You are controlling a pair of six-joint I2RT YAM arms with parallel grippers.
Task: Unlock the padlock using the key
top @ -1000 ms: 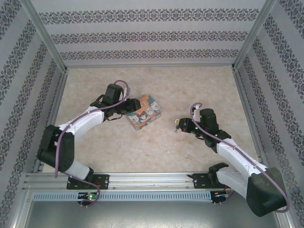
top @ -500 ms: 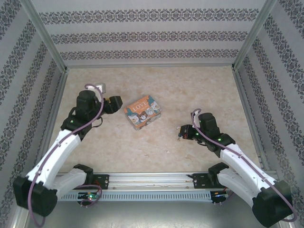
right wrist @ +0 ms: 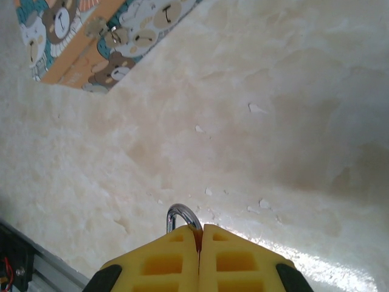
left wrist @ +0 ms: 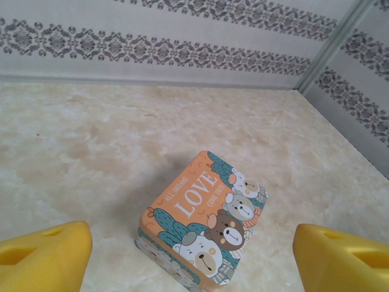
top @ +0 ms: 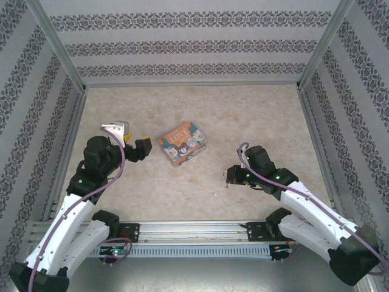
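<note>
The right tool (right wrist: pixel 199 230) is pressing its yellow, blocky jaws together on the padlock (right wrist: pixel 180 207), which is showing just a thin, shiny silver loop, over the pale marbled worktop (right wrist: pixel 273 91) toward its right edge. The left tool (top: pixel 129 139) is gaping wide apart.

Padlock (right wrist: pixel 182 218) — only a thin silver shackle loop is seen, rising from the seam between the closed yellow pads of the right gripper (right wrist: pixel 199 231). The loop is pinched at its foot, and its rounded top stands clear of the pads, over the pale marbled table (right wrist: pixel 273 91). The body is hidden by the pads, so its colour and whether it is locked cannot be told. From above, the padlock is reduced to a tiny dark speck at the gripper's tip — right of the table's middle, toward the near edge.
</note>
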